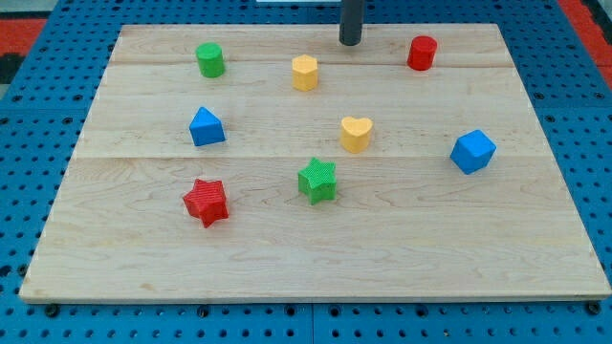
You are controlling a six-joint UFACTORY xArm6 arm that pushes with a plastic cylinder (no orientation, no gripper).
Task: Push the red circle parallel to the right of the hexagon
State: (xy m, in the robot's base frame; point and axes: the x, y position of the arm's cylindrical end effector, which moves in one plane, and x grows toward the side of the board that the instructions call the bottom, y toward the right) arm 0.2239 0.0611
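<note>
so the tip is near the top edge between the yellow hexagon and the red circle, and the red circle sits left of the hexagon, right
Not quite. The camera view shows the red circle to the right of the yellow hexagon, not left. The rest holds: my tip is near the board's top edge, between the two and touching neither.

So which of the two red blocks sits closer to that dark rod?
The red circle, just right of my tip at the view's top; the red star lies far below-left.

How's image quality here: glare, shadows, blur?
Camera view: even, soft light, no glare on the wooden board; blocks such as the red star cast only faint shadows; everything is sharp, though my tip is cropped above at the view's top.
</note>
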